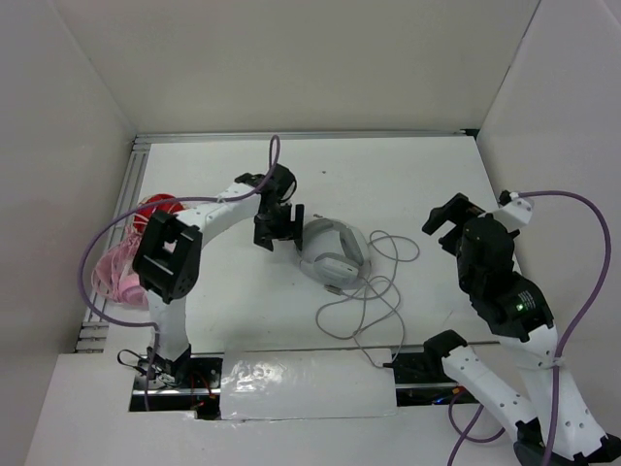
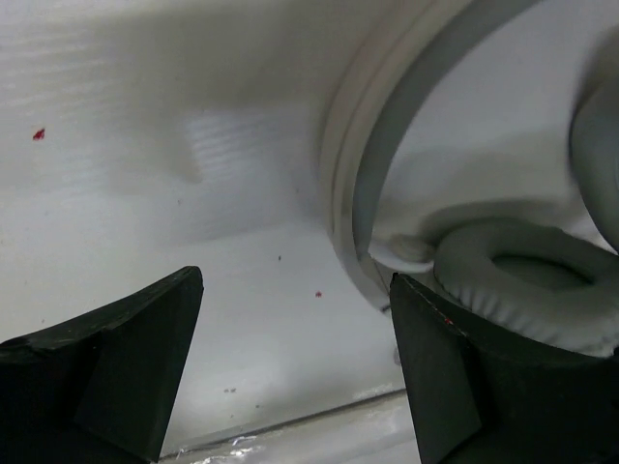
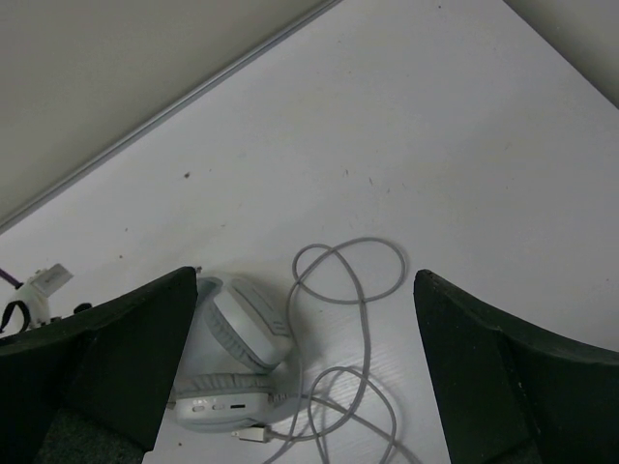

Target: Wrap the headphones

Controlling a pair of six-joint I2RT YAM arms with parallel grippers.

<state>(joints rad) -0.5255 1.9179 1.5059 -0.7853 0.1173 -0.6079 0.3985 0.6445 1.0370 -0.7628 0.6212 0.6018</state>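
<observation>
- Headphones are set near the middle of the table, with the headband's arc turned toward the left arm.
- Cable is spread in loose loops toward the near edge and the right.
- Left gripper, the nearer one, is held just beside the band with its jaws apart and nothing gripped. Contact with one finger cannot be told.
- Right gripper is held well apart with its jaws wide and empty.
- The cable's plug end is hard to make out.

Lab test cell: wht panel walls round alu-framed table.
</observation>
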